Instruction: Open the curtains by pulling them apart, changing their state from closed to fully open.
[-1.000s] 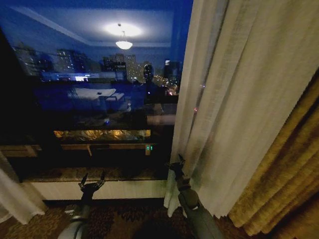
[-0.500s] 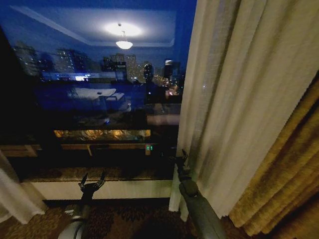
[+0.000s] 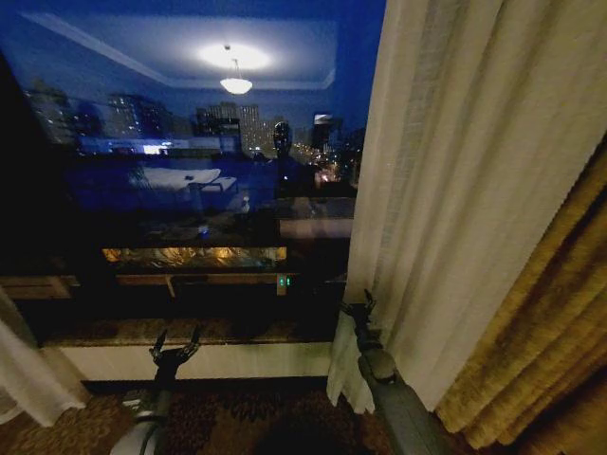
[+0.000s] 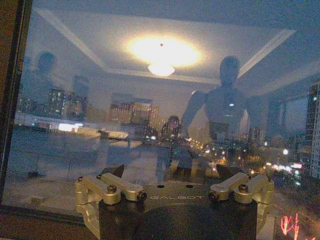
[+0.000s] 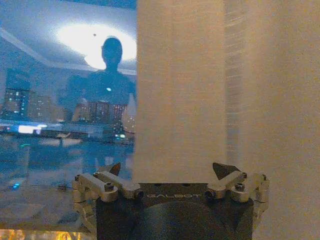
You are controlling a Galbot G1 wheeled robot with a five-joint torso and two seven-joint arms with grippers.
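Head view: 1 sheer cream-white pleated curtain panel [image 3: 446, 190] hangs at the right of the frame, from the top edge down to a wavy hem at lower centre; its inner edge stands right of centre. 1 thick golden-brown opaque drape [image 3: 550, 351] lies at the far right, beside and overlapping that panel. A 2nd cream-white sheer curtain panel [image 3: 28, 374] is bunched at the lower left corner. 1 large dark window pane [image 3: 180, 171] fills the left and centre, mirroring a round ceiling lamp [image 3: 235, 83] at upper centre. 1 pale window sill [image 3: 218, 358] runs along the bottom. Right gripper [image 3: 358, 307], lower centre-right, is at the inner edge of the right panel; it is open and does not grasp the cloth. Left gripper [image 3: 174, 343], lower left, fingers spread, empty, in front of the sill. Left wrist view: left gripper [image 4: 172, 172], bottom centre, jaws wide apart, nothing between, facing the glass. Right wrist view: right gripper [image 5: 170, 170], bottom centre, jaws spread, with the right panel's edge [image 5: 200, 85] hanging between and beyond the fingertips.
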